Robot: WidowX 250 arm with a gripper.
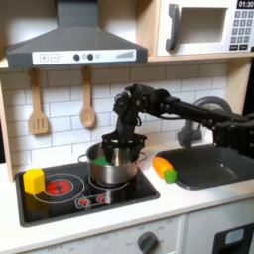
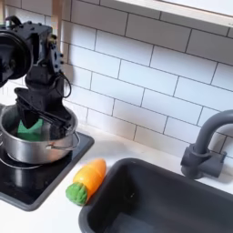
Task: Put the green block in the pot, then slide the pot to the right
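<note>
Green block (image 2: 30,130) sits inside the pot (image 2: 36,146), low against the wall on the second exterior view's left; in the first exterior view a green patch shows at the pot's left side, though whether inside or just behind the rim I cannot tell there. Pot stands on the black stovetop (image 1: 119,203), on the burner nearer the sink (image 1: 213,167). Tool (image 2: 41,107) hangs straight down into the pot, to the right of the block; fingers are fully open with dark tips near the block, so they do not grip it. Judgement: placing step is done or nearly so; the slide remains. Relation that matters: tool is inside the pot's rim, so a push against the inner wall toward the sink would carry the pot along. Orange carrot toy (image 2: 84,180) lies on the table between stovetop and sink, in that path. Yellow block (image 1: 35,181) rests on the far burner, well clear.
</note>
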